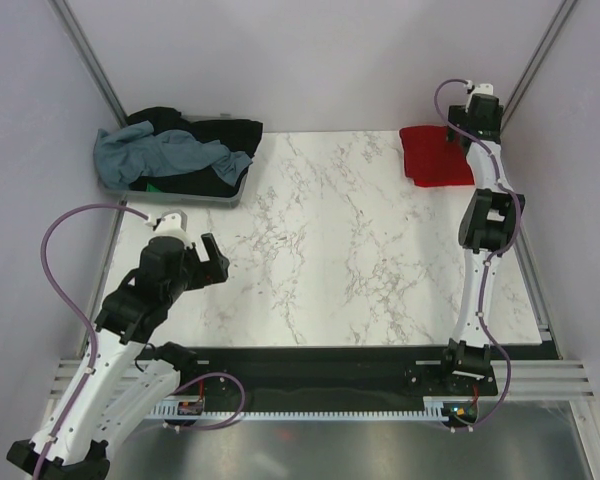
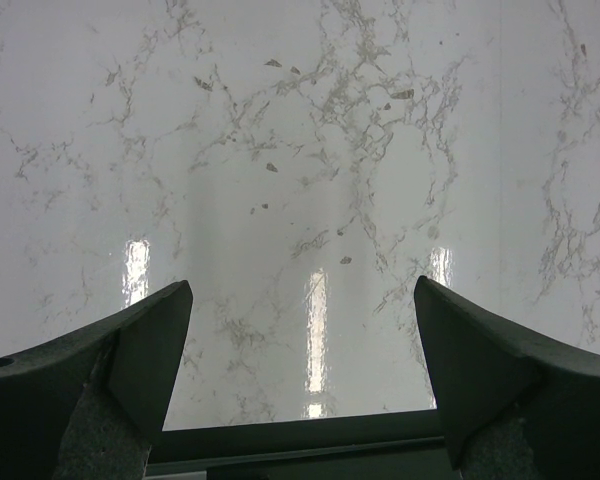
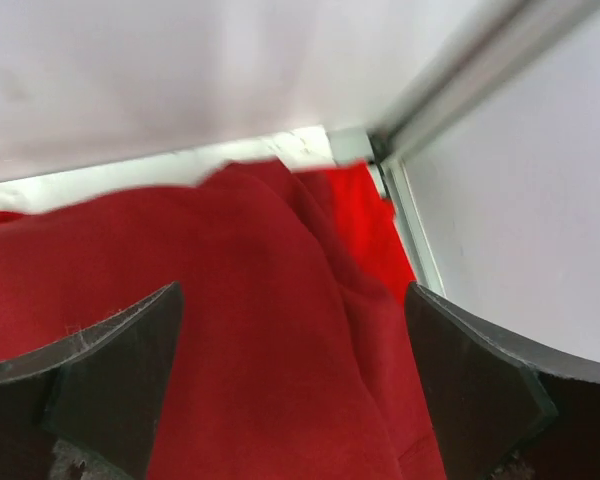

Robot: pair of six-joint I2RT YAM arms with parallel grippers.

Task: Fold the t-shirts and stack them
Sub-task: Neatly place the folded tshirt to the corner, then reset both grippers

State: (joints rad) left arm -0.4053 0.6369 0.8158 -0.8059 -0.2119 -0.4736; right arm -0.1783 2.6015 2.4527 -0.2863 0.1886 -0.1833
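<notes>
The top camera overlooks the whole table (image 1: 360,260); the left wrist faces its marble closely, the right wrist the red t-shirt (image 3: 240,340).

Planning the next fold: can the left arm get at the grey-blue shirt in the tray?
Probably yes: the left claw is open and empty, and only bare table separates it from the grey-blue shirt.

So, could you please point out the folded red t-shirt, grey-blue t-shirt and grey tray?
folded red t-shirt (image 1: 435,155), top external view, middle of the cloth
grey-blue t-shirt (image 1: 145,155), top external view, its crumpled middle
grey tray (image 1: 195,199), top external view, near rim
</notes>
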